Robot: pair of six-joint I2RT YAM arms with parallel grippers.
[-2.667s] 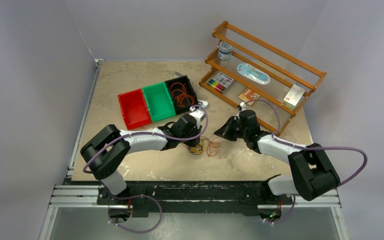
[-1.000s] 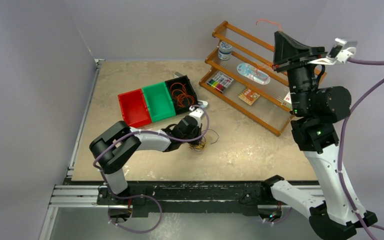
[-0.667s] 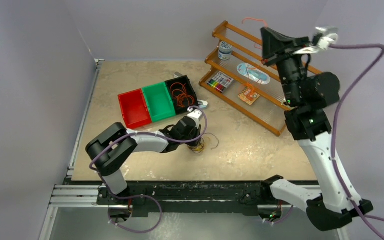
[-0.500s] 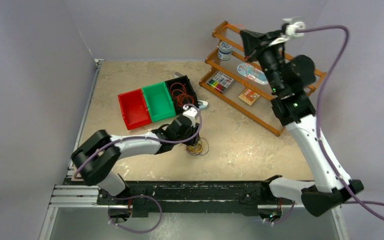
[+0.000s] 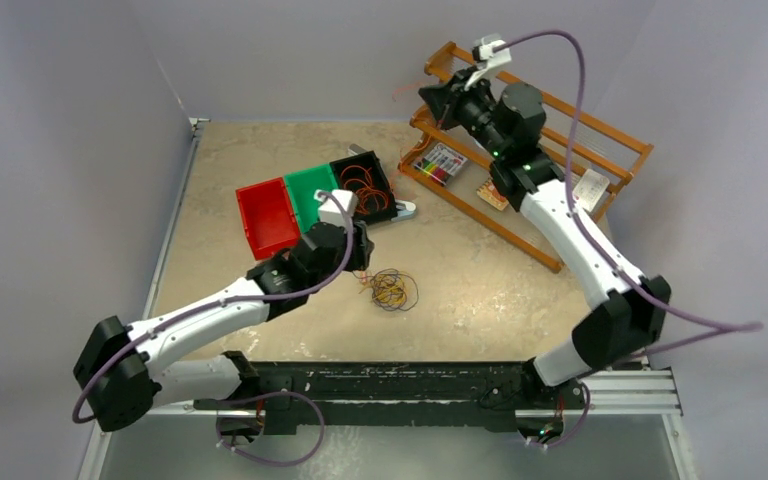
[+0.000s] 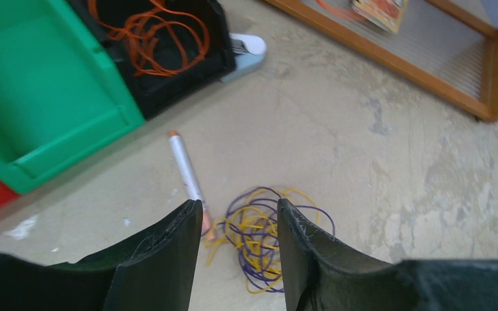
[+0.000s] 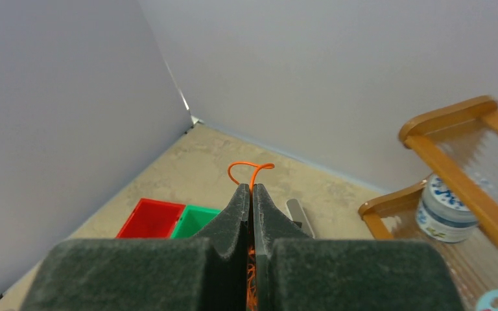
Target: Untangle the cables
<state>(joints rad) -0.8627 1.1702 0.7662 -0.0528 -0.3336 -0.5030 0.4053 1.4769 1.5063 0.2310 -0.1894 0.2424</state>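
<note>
A tangle of yellow and purple cables (image 5: 392, 290) lies loose on the table, seen in the left wrist view as cables (image 6: 267, 234) just below and beyond my open left gripper (image 6: 237, 210). Nothing is between its fingers. From above, the left gripper (image 5: 358, 250) hovers just left of and above the tangle. My right gripper (image 7: 251, 189) is shut on a thin orange cable (image 7: 250, 168) whose loop sticks out past the fingertips. Seen from above, the right gripper (image 5: 432, 97) is high over the left end of the rack. More orange cables (image 6: 152, 29) lie in the black bin.
Red bin (image 5: 266, 216), green bin (image 5: 312, 198) and black bin (image 5: 368, 185) stand in a row behind the tangle. A white pen with an orange tip (image 6: 186, 173) lies beside it. The wooden rack (image 5: 560, 130) with a jar (image 7: 445, 210) fills the back right.
My left gripper opened, let the tangle go and rose back to the left. The right arm swung the orange cable from high on the right leftward and down over the rack's left end.
</note>
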